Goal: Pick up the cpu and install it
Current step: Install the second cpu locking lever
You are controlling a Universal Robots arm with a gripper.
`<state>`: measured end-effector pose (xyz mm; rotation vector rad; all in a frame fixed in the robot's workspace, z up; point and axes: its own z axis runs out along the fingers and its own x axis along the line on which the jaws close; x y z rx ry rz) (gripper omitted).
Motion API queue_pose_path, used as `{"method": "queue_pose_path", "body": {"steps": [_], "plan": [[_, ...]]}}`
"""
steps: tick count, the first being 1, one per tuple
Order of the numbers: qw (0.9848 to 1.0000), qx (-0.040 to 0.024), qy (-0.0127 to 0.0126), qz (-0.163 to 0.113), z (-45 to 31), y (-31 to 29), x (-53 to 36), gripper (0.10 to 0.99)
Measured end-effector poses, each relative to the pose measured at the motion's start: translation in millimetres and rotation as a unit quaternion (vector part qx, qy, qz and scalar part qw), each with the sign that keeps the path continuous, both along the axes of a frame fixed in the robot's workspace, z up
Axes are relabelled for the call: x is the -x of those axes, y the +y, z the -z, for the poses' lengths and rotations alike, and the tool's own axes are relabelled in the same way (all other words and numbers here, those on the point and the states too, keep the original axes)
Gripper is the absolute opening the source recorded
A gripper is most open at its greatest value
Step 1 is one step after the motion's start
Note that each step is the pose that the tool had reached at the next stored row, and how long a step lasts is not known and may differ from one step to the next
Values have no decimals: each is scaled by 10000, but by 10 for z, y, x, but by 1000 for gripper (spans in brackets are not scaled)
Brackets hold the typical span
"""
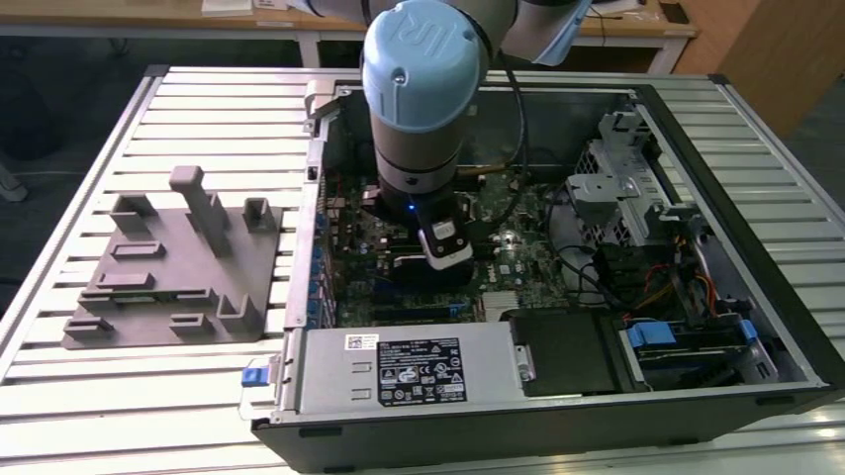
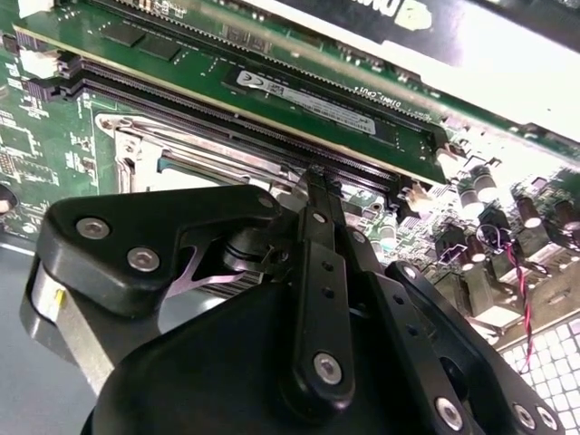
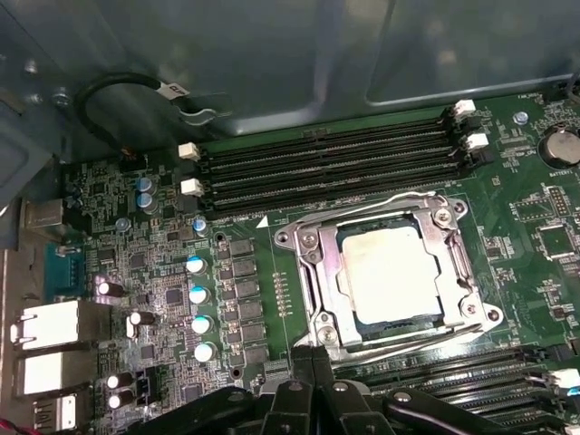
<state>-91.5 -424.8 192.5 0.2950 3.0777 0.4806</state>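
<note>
The cpu (image 3: 391,272), a pale silver-grey square chip, lies flat in its socket on the green motherboard (image 3: 163,272), ringed by the shiny metal retention frame (image 3: 304,272). My gripper (image 3: 313,355) hovers just off the socket's edge, beside the frame and apart from the chip. Its black fingers are pressed together with nothing between them. In the second wrist view the gripper (image 2: 314,181) points at the socket frame (image 2: 172,149) from above the board. In the exterior view the arm (image 1: 420,129) reaches straight down into the open computer case (image 1: 739,247).
Black memory slots (image 3: 326,163) run along the socket, with capacitors (image 3: 199,294) and rear ports (image 3: 54,326) nearby. A grey plastic fixture (image 1: 172,267) sits on the slatted table at the exterior view's left. The power supply (image 1: 410,366), drive bays (image 1: 620,198) and cables (image 1: 660,287) crowd the case.
</note>
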Motion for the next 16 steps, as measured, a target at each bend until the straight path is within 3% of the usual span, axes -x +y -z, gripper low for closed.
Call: {"method": "queue_pose_path", "body": {"steps": [16], "plan": [[10000, 0, -1, -7, 31, 25, 14, 106]]}}
